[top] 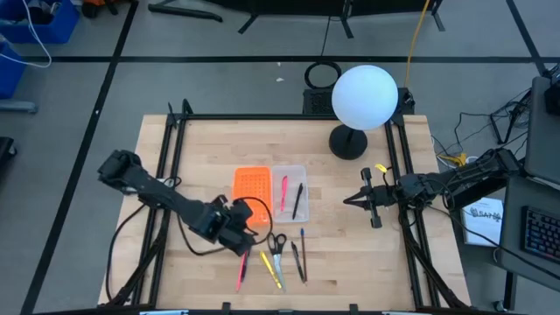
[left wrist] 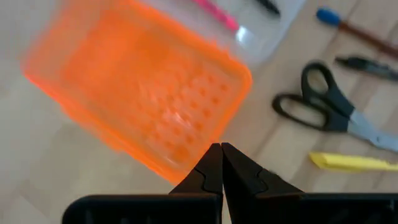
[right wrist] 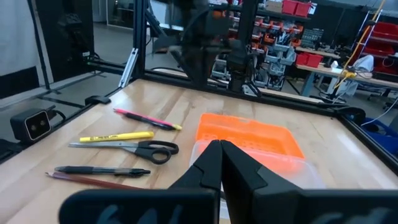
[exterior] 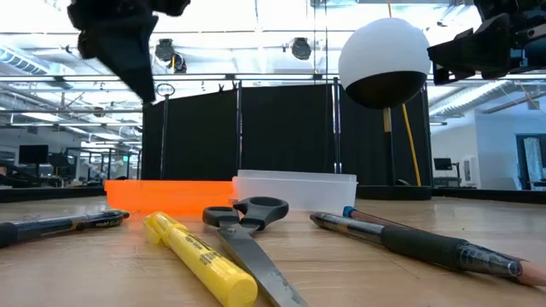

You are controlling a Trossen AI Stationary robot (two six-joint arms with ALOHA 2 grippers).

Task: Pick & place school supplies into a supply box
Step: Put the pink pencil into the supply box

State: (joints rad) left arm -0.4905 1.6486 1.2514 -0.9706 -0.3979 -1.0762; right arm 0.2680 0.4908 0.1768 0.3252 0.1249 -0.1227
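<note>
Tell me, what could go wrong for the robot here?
The left gripper hangs shut beside the orange perforated piece and could bump it into the clear supply box touching it. The scissors, yellow highlighter and pens lie packed close together, so grabbing one may knock another. The orange piece is much like the box in size, so a supply might land in the wrong one.

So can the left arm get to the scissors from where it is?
Probably yes. The left gripper hovers shut right beside the scissors, which lie flat on the table with a yellow highlighter and pens close by, and nothing covers them.
</note>
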